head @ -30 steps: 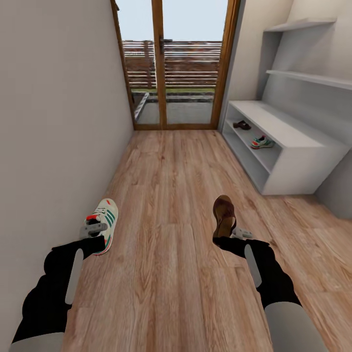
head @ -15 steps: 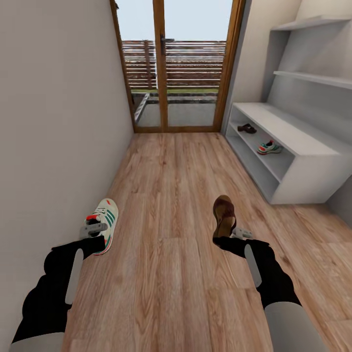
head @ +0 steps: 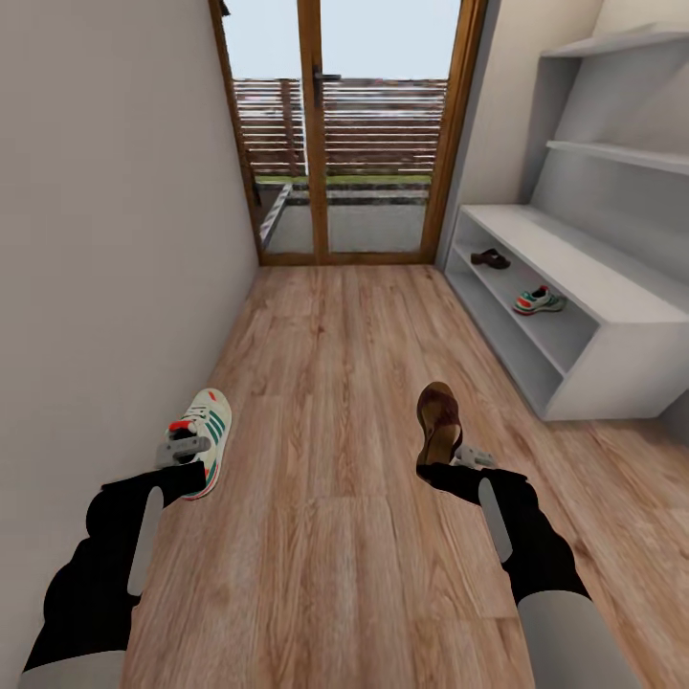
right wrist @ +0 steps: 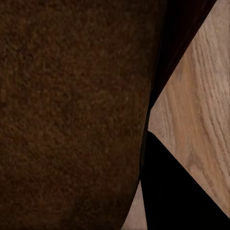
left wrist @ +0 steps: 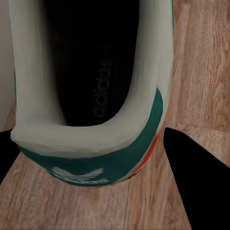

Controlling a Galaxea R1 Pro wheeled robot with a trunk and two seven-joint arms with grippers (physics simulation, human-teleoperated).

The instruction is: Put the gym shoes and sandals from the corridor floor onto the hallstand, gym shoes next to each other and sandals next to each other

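At about 8 o'clock in the head view the left gripper (head: 185,448) is clamped on a gym shoe (head: 203,435) at its heel collar, toe pointing to 12 – the left wrist view shows the padded collar (left wrist: 91,139) with a dark finger (left wrist: 201,182) beside it. The shoe looks light, with a soft upper and a stiffer heel counter, so the heel rim is a sound place to hold; a hard squeeze would likely just dent the padding. At roughly 5 o'clock the right gripper (head: 459,461) holds a sandal (head: 438,419) by its heel end, toe also to 12. In the right wrist view brown leather (right wrist: 72,110) sits against a dark finger (right wrist: 177,191). It should be light too, with a flat, fairly stiff sole but a smoothish footbed – it may pivot if held only at the tip. Over at 2 o'clock stands the hallstand (head: 632,359), its inner shelf already holding the other sandal (head: 490,258) and the other gym shoe (head: 539,301), apart from each other. The floor (head: 335,383) lies between.
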